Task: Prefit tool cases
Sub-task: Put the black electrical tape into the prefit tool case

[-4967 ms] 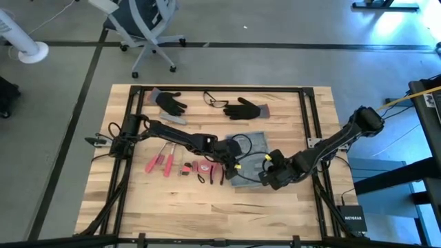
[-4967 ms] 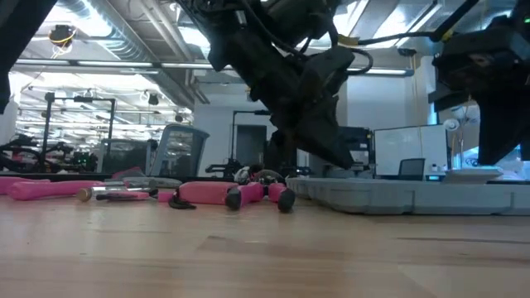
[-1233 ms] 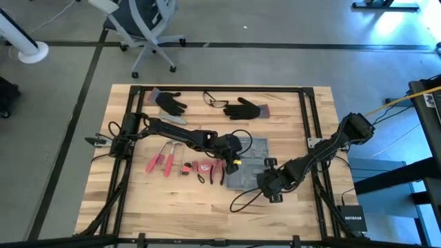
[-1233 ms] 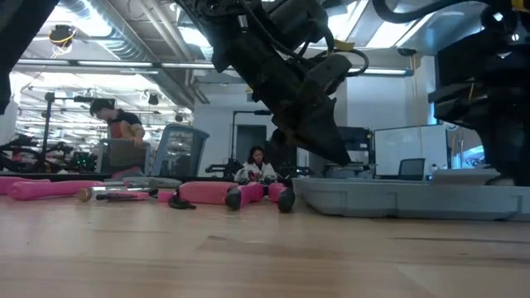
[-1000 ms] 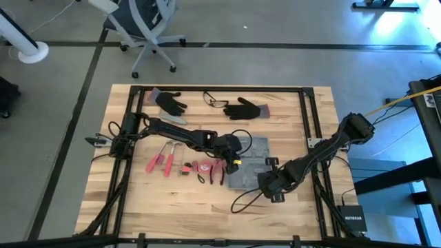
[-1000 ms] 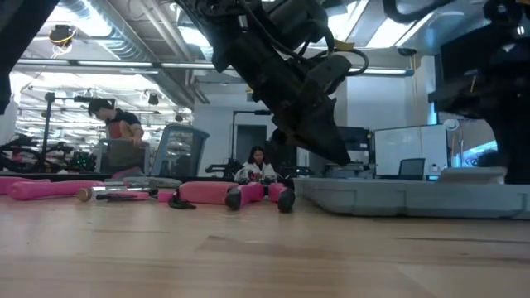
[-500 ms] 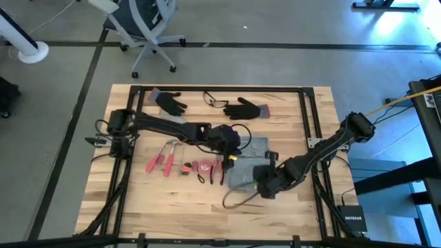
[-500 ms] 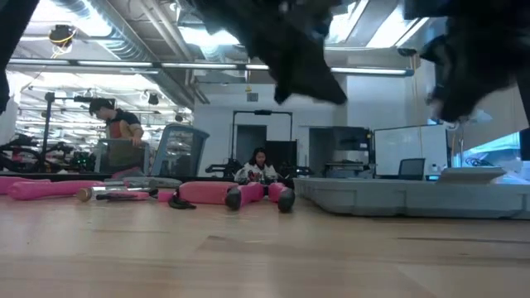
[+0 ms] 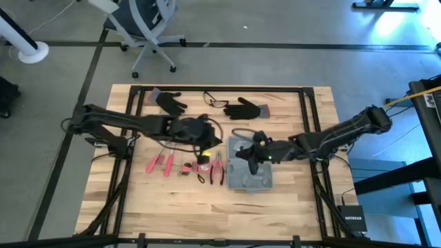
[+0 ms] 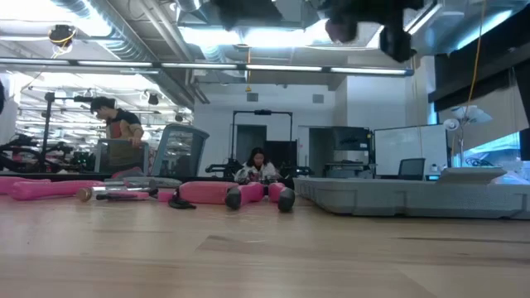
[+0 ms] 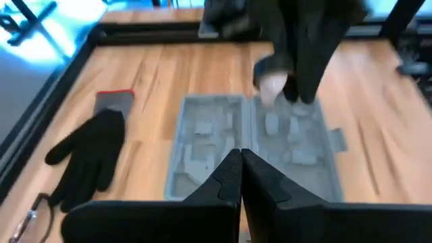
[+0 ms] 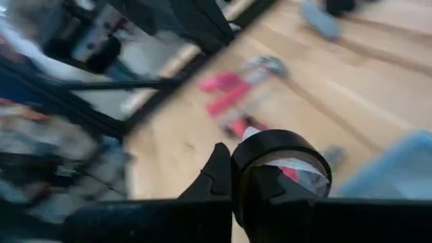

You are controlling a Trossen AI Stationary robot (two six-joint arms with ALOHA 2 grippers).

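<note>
- The tool case point(image 9: 248, 165) is lying open and flat on the bench point(image 9: 179, 207), both halves showing their moulded grey slots, and from the left wrist view those slots are looking bare.
- The right hand point(image 9: 249, 157) is hovering right over the case, fingers pressed together. In its own wrist view a round dark-rimmed thing point(image 12: 280, 156) is sitting at the fingertips; I cannot tell what it is or whether it is being pinched.
- The left hand point(image 9: 204, 146) is hanging just beside the case on the tool side, fingers pressed together on nothing, pointing back at the case.
- The loose red-handled tools point(image 9: 160, 164) and the pliers point(image 9: 217, 172) are lying beside the case, away from the right arm; a black glove point(image 9: 242, 108) is resting just beyond the case's far edge.
- I'm reading this as the filling step only getting going: case opened, tools not yet seated.
- Next move, by my guess: one hand is going to need to spread, drop onto a tool lengthwise, and line it up with its matching slot before pressing it home.
</note>
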